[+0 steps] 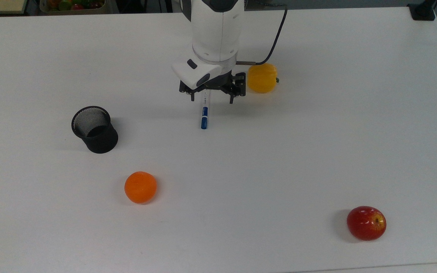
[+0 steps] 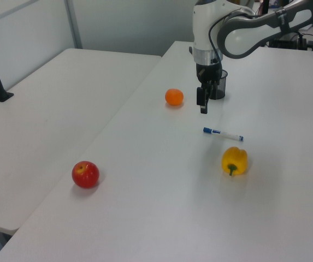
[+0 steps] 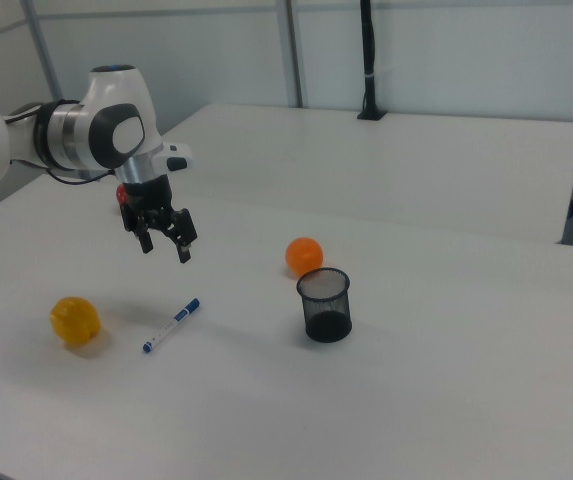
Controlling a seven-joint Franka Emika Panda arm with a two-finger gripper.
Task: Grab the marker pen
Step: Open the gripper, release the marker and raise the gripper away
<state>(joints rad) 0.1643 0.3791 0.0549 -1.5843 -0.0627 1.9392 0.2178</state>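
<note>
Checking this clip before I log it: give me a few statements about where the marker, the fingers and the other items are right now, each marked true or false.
1. The marker pen lies flat on the table. True.
2. The gripper is shut on the marker pen. False: its fingers are spread open above the marker pen, holding nothing.
3. The marker pen stands inside the mesh cup. False: it lies on the table between the mesh cup and the yellow pepper.
4. An orange and an apple are on the table. True.
5. The mesh cup is tipped on its side. False: it stands upright.
</note>
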